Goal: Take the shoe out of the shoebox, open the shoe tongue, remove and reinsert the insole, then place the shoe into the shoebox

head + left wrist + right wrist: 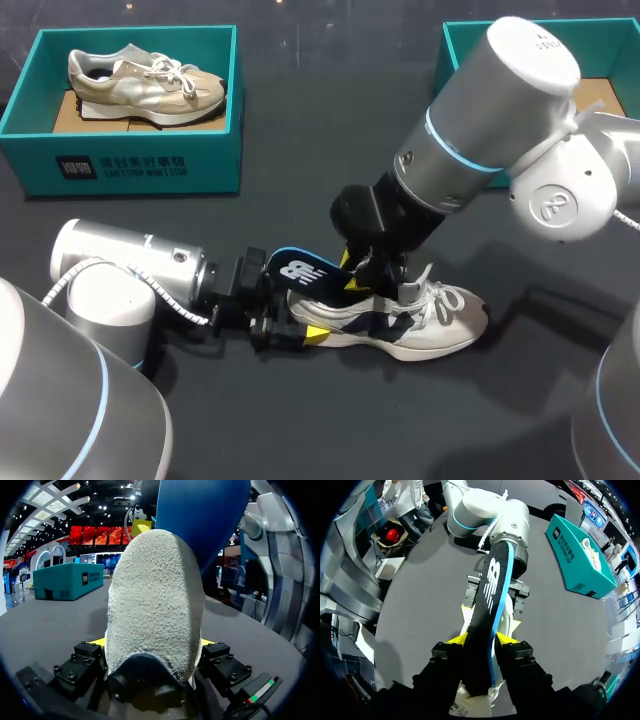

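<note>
The insole (305, 270) is looking thin, light & bendy, prob. buckling if shoved, so my R gripper (482, 640) is pinching it from both sides approx. mid-length, half out of the sneaker (430, 320), arm angling down steeply. The sneaker's sitting on its sole on the table (300, 420). My L gripper (152, 642), lying low & level, is clamping its soft heel.
</note>
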